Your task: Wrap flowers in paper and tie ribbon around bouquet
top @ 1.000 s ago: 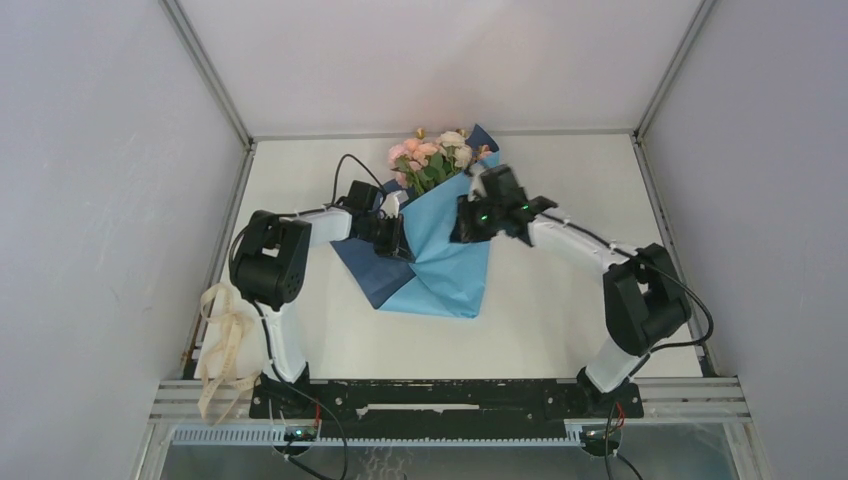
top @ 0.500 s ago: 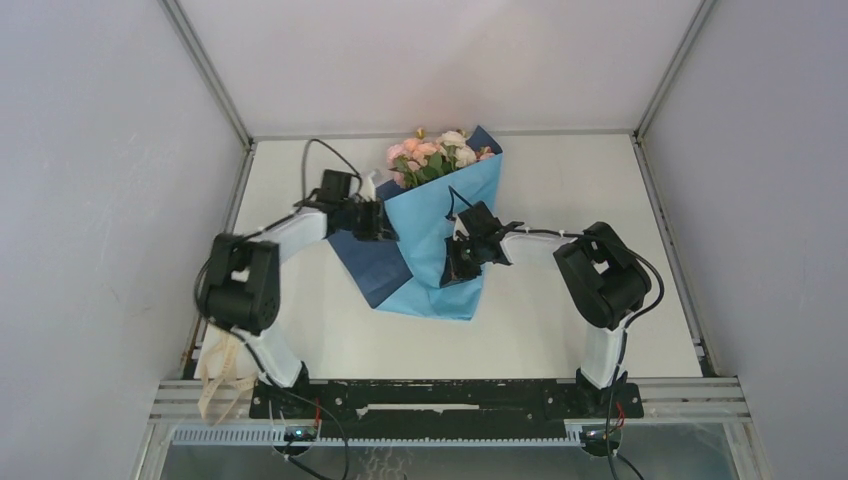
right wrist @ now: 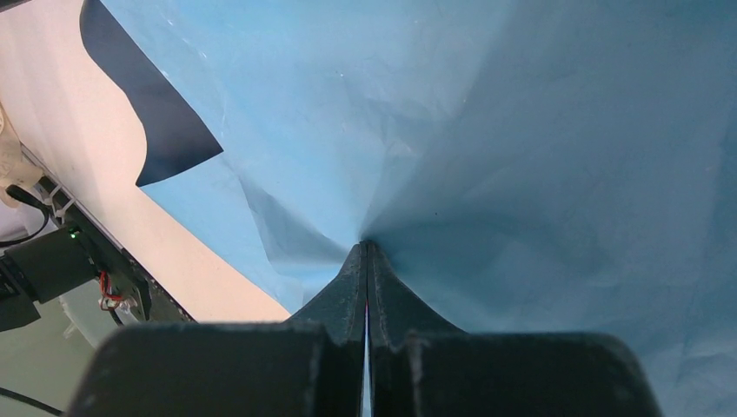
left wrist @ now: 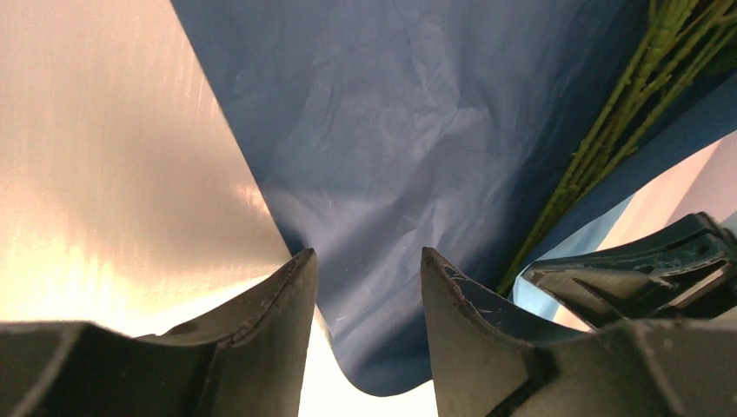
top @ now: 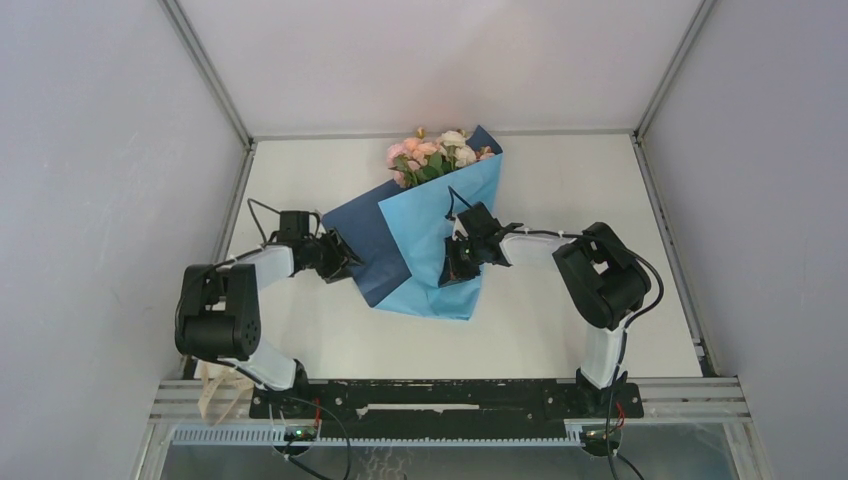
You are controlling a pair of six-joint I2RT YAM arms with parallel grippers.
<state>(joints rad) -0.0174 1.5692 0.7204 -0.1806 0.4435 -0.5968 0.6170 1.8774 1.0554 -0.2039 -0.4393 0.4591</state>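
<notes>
Paper (right wrist: 521,130) in closed right fingers (right wrist: 345,291)

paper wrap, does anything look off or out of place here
The paper's dark left flap lies open on the table, not wrapped, leaving green stems exposed. The ribbon dangles over the table's near-left corner, away from the bouquet.

**White table bears wrapped flowers**

A large thin sheet of blue paper (top: 420,240) is spread on the flat white table (top: 560,180), folded over a bunch of pink and cream roses (top: 435,155). A narrow cream-beige ribbon (top: 218,392) is draped at the near left corner.
</notes>
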